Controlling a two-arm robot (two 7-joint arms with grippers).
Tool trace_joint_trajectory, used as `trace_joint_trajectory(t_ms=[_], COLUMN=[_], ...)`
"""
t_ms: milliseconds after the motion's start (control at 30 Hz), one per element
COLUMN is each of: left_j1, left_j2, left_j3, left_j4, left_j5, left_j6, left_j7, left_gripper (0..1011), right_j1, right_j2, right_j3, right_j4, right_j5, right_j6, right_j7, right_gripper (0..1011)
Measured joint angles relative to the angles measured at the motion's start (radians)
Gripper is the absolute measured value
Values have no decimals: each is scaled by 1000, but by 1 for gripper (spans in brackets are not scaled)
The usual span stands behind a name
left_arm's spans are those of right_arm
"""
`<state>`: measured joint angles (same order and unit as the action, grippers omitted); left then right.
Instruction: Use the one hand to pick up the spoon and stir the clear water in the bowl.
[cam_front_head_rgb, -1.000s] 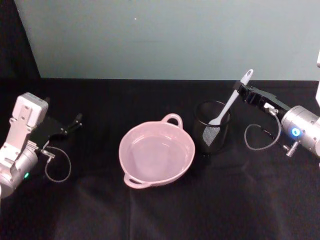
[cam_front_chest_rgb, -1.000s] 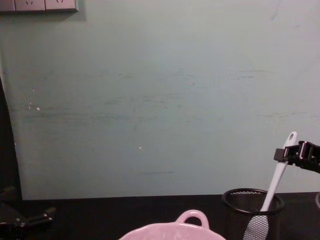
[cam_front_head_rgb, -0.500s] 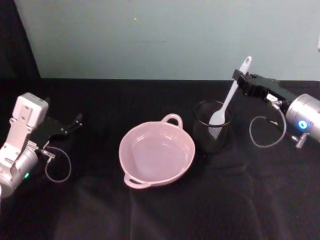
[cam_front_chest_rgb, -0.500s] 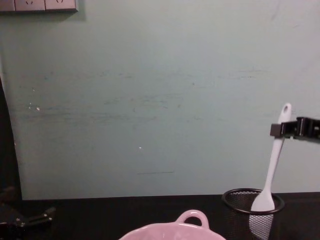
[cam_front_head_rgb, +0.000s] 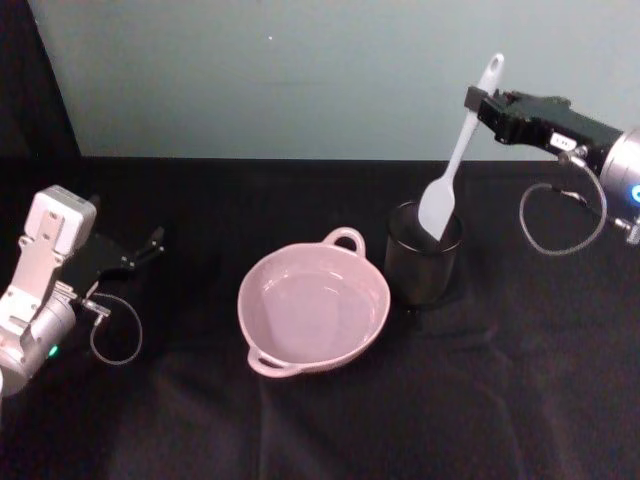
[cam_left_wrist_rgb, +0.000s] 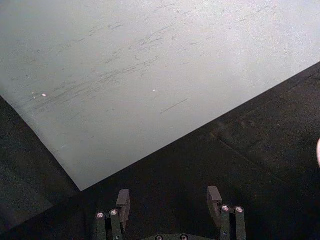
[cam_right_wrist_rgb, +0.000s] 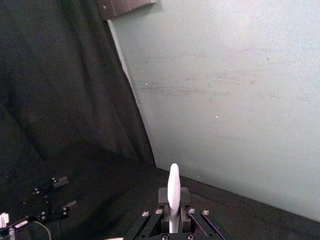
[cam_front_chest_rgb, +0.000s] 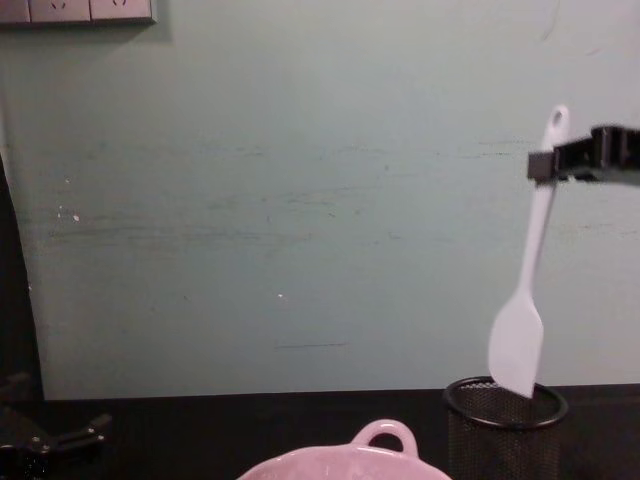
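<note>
My right gripper (cam_front_head_rgb: 476, 104) is shut on the handle of the white spoon (cam_front_head_rgb: 457, 163), near its hole end. In the chest view that gripper (cam_front_chest_rgb: 542, 164) holds the spoon (cam_front_chest_rgb: 527, 279) hanging blade down, its tip level with the rim of the black mesh cup (cam_front_chest_rgb: 503, 428). The right wrist view shows the spoon handle (cam_right_wrist_rgb: 173, 196) clamped between the fingers. The pale pink bowl (cam_front_head_rgb: 313, 305) with clear water sits at the table's middle, left of the cup; its loop handle (cam_front_chest_rgb: 384, 436) shows in the chest view. My left gripper (cam_left_wrist_rgb: 169, 202) rests open at the far left (cam_front_head_rgb: 150, 242).
The black mesh cup (cam_front_head_rgb: 423, 256) stands just right of the bowl. A black cloth covers the table, and a pale green wall stands behind it. Cable loops hang from both wrists.
My right gripper has risen with the spoon, lifting the blade from deep inside the mesh cup up to its rim. The left arm has not moved.
</note>
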<state>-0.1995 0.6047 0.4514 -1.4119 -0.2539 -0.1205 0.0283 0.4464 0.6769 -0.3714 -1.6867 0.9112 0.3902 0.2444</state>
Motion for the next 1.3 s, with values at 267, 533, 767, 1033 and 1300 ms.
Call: trace_joint_trajectory(t_ms=[267, 533, 767, 1033, 1300], left_j1=[0, 0, 0, 0, 0], left_j2=[0, 0, 0, 0, 0], left_j3=[0, 0, 0, 0, 0], left_j4=[0, 0, 0, 0, 0], left_j5=[0, 0, 0, 0, 0], left_j6=[0, 0, 0, 0, 0], left_j7=[0, 0, 0, 0, 0], left_gripper=[1011, 1011, 1011, 1011, 1011], right_j1=[74, 133, 183, 225, 237], right_j2=[-7, -40, -65, -96, -155], right_j3=[-56, -125, -195, -264, -329], right_j4=[-8, 67, 156, 254, 287], right_j5=[-1, 24, 18, -5, -53], right_j6=[12, 4, -11, -41, -52], right_j7=[56, 163, 245, 319, 318], right_gripper=[123, 123, 123, 123, 123])
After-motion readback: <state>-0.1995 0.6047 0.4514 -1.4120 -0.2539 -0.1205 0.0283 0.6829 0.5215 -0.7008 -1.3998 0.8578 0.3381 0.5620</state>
